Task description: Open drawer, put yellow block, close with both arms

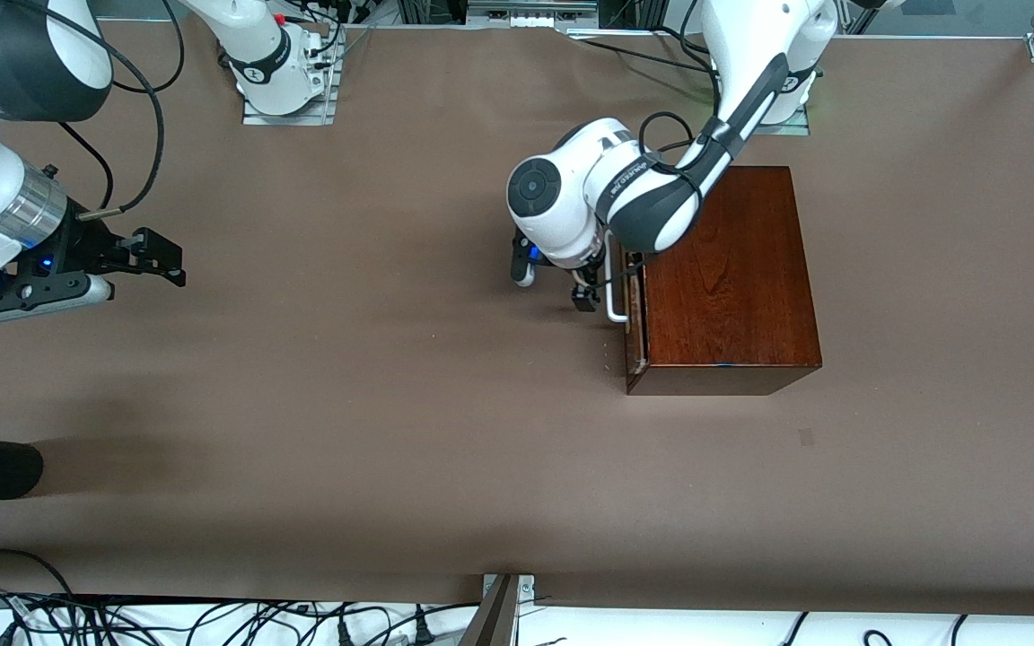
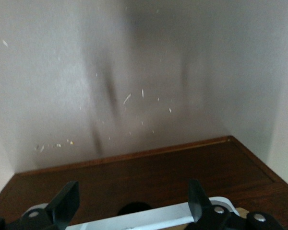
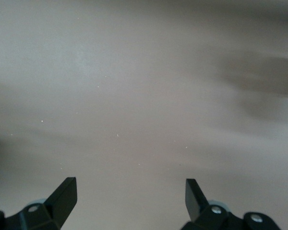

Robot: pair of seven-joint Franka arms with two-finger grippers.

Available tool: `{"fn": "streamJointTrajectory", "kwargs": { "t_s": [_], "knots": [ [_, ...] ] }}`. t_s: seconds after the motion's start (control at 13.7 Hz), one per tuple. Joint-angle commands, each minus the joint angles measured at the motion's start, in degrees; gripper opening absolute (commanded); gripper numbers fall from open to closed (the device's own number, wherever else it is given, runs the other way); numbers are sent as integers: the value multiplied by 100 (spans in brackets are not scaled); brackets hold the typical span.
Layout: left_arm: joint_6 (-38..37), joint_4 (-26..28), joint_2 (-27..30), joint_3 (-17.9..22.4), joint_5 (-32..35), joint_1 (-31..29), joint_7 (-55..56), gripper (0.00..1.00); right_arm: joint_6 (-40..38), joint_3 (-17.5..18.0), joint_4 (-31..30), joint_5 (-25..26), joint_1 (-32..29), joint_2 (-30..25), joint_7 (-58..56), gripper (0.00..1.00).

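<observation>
The drawer [image 1: 632,309], barely pulled out of the wooden box [image 1: 723,269], is seen right of the frame's centre, its white handle [image 1: 616,301] beside the spread, unclenched fingers of the left gripper [image 1: 591,289]. The right gripper [image 1: 158,256], open and empty, is held over bare table [image 1: 391,431] at the left edge.

The high front camera overlooks the whole table [image 1: 391,404]; both wrist cameras look closely past their tools, sharing its brown surface.
</observation>
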State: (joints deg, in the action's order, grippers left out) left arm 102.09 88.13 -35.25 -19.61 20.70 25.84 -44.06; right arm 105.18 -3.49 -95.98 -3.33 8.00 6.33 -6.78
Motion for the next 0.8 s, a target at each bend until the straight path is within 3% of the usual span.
{"fn": "streamJointTrajectory", "kwargs": {
  "t_s": [0.0, 0.22, 0.58, 0.73],
  "knots": [
    [-172, 11, 132, 80, 189, 9, -6, 100, 46, 23, -70, 209, 8, -141, 98, 100],
    [-215, -15, 141, 89, 197, 0, -6, 100, -59, 59, 167, 490, 70, -44, 80, 100],
    [-269, -59, 255, 177, 163, 9, 29, 100, -181, 24, 211, 421, 17, -44, 80, 100],
    [-260, -260, 290, 89, 5, 27, 510, 100, -226, 15, 211, 412, -1, -35, 80, 100]
  ]
}}
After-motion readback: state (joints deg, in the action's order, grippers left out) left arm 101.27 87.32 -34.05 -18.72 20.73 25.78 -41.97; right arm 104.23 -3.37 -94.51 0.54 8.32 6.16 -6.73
